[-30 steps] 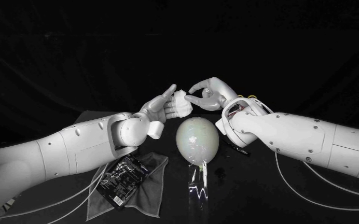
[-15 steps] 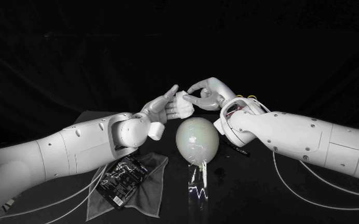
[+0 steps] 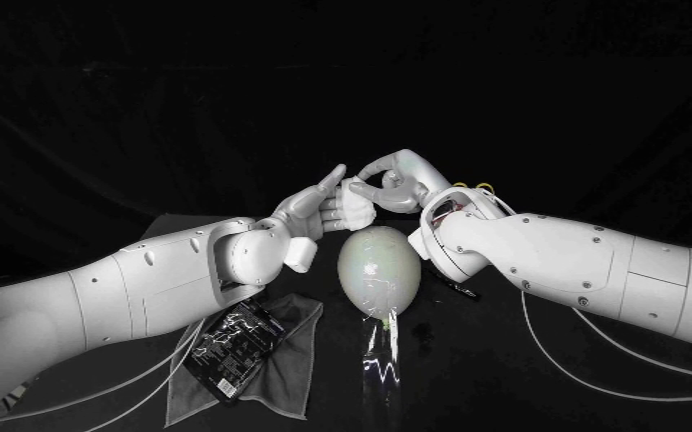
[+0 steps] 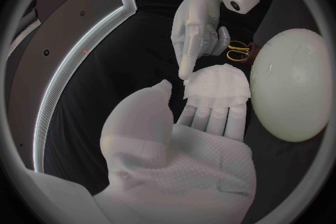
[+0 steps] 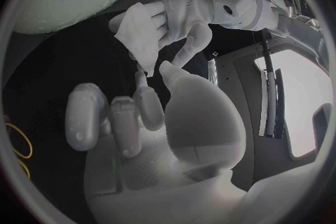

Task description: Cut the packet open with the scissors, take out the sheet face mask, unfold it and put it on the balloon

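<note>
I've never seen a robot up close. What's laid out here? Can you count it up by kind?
Robot hands: 2, the left hand and the right hand
balloon: 1
sheet face mask: 1
packet: 1
scissors: 1
grey cloth: 1
Total: 7

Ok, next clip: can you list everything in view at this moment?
balloon: one, pale, lying mid-table between the arms.
sheet face mask: one, white, folded, on the left hand's fingers above the balloon's far end.
packet: one, black, on the cloth at the table's left.
cloth: one, grey, under the packet.
scissors: one pair, yellow handles, on the table beside the balloon, near the right arm.
table: one, black.
left hand: silver, holds the mask.
right hand: silver, fingertips at the mask's edge; grip unclear.
</note>
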`<action>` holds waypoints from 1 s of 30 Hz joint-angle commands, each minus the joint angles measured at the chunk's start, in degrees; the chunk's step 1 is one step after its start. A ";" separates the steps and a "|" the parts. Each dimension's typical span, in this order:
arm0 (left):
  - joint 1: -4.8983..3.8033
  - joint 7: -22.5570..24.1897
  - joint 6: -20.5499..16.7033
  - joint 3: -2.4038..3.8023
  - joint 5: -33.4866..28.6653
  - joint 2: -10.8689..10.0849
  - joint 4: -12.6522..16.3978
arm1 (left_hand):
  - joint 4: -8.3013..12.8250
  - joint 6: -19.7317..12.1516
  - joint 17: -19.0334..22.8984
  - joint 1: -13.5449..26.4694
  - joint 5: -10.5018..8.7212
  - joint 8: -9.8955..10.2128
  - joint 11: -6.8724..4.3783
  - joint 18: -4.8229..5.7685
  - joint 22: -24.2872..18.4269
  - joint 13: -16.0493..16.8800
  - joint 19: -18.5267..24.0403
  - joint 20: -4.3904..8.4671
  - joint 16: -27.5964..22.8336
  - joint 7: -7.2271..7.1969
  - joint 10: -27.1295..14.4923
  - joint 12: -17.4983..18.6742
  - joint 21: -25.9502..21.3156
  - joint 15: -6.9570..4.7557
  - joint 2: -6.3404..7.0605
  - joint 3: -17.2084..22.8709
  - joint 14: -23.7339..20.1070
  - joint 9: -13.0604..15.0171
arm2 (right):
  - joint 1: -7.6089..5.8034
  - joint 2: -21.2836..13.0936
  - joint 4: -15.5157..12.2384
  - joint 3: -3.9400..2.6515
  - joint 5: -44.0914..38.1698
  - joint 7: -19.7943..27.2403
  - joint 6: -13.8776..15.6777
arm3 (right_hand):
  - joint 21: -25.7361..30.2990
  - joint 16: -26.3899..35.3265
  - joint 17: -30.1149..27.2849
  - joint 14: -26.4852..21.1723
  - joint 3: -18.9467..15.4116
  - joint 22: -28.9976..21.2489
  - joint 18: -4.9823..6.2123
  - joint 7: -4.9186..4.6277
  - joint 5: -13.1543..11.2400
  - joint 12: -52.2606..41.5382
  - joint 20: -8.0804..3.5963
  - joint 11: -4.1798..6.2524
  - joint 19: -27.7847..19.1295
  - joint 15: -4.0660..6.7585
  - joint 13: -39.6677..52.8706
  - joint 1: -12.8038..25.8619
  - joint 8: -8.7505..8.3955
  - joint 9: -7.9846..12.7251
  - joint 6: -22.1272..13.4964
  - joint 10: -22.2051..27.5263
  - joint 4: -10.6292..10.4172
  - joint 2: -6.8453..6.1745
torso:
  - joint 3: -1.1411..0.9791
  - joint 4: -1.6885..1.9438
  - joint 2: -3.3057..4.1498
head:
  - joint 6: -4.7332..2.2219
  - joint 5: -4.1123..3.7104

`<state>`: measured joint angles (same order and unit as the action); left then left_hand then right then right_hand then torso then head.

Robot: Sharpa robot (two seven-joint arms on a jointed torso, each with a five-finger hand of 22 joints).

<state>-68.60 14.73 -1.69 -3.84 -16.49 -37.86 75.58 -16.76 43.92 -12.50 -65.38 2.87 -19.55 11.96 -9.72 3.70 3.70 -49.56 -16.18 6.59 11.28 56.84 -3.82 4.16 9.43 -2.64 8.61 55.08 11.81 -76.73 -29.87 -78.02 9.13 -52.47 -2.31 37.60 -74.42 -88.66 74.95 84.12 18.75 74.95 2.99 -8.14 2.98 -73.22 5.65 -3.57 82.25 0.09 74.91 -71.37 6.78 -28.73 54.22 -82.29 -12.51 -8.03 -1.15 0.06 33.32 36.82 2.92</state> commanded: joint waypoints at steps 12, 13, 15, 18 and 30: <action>-0.08 -0.08 1.78 0.08 0.80 0.15 0.21 | -0.05 0.40 0.05 0.07 -0.11 -0.19 -0.02 -0.88 0.06 0.06 -0.48 -0.11 -0.25 4.08 0.27 -0.29 0.38 0.09 -0.23 -0.37 0.38 0.03 | 0.00 0.02 -0.09 -0.04 -0.09 2.09 -0.56 | -2.39 -0.67 13.61 5.51 2.70 11.27 -0.08 2.43 -0.20 -4.01 -1.23 2.31 1.22 2.09 7.19 -6.77 3.24 -0.77 6.26 -2.22 3.18 3.22 | -0.01 0.00 0.02 | 0.12 0.15; -0.08 -0.09 1.77 0.08 0.80 0.15 0.21 | -0.07 0.44 0.06 0.12 -0.11 -0.21 -0.04 -0.88 0.07 0.06 -0.59 -0.11 -0.25 4.06 0.32 -0.30 0.40 0.07 -0.30 -0.45 0.42 0.04 | 0.00 0.02 -0.10 -0.04 -0.09 2.20 -0.40 | -2.58 -0.69 13.66 5.52 2.94 11.32 -0.12 2.64 -0.20 -4.24 -1.35 2.48 1.32 2.21 7.33 -7.20 3.49 -0.86 6.62 -2.34 3.51 3.37 | -0.01 0.01 0.02 | 0.13 0.14; -0.08 -0.12 1.78 0.08 0.80 0.16 0.21 | -0.07 0.44 0.06 0.12 -0.11 -0.21 -0.04 -0.88 0.07 0.06 -0.59 -0.11 -0.25 4.06 0.32 -0.30 0.40 0.07 -0.30 -0.45 0.42 0.04 | 0.00 0.01 -0.13 -0.04 -0.05 2.52 0.13 | -3.02 -0.76 13.81 5.56 3.40 11.45 -0.22 3.07 -0.20 -4.78 -1.67 2.85 1.54 2.55 7.65 -8.02 4.06 -1.07 7.33 -2.63 4.26 3.57 | -0.01 0.02 0.02 | 0.16 0.11; -0.08 -0.21 1.80 0.08 0.81 0.17 0.26 | -0.07 0.45 0.06 0.13 -0.11 -0.22 -0.04 -0.88 0.07 0.06 -0.62 -0.10 -0.25 4.06 0.32 -0.30 0.40 0.07 -0.32 -0.47 0.43 0.04 | 0.00 -0.02 -0.18 -0.04 0.42 3.16 1.35 | -4.03 -0.91 14.14 5.65 4.14 11.74 -0.43 3.88 -0.18 -5.96 -2.09 3.53 2.06 3.07 8.36 -9.43 5.17 -1.61 8.56 -3.24 5.63 3.77 | 0.00 0.03 0.02 | 0.22 0.09; -0.09 -0.43 1.67 0.07 1.79 0.13 0.40 | 0.05 0.64 0.07 -0.05 -0.11 -0.33 -0.09 -0.88 0.06 0.06 -0.57 -0.10 -0.25 3.98 0.42 -0.32 0.41 0.04 -0.34 -0.65 0.51 0.06 | 0.02 -0.19 -0.23 -0.07 3.18 5.51 5.49 | -6.08 -1.34 15.05 5.88 7.40 12.30 -0.88 4.54 -0.18 -8.70 -3.15 4.26 3.06 3.88 10.07 -9.60 8.68 -4.28 9.01 -4.66 7.81 3.75 | -0.02 -0.02 -0.01 | 0.28 0.17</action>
<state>-68.61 14.11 -1.10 -3.83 -15.38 -37.82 75.79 -16.75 44.12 -12.50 -65.38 2.87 -19.49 11.97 -9.69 3.69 3.70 -49.77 -16.39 6.59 11.48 56.83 -3.82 4.38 9.44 -2.64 8.31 55.07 11.82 -76.70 -30.01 -78.25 9.11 -50.44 1.45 40.83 -80.20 -89.76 74.95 84.02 25.82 74.94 2.97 -3.79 2.51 -81.59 3.04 0.41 84.00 3.53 74.88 -81.07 15.07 -30.83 63.18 -84.04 -4.68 -4.44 -1.16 0.07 33.32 37.08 3.05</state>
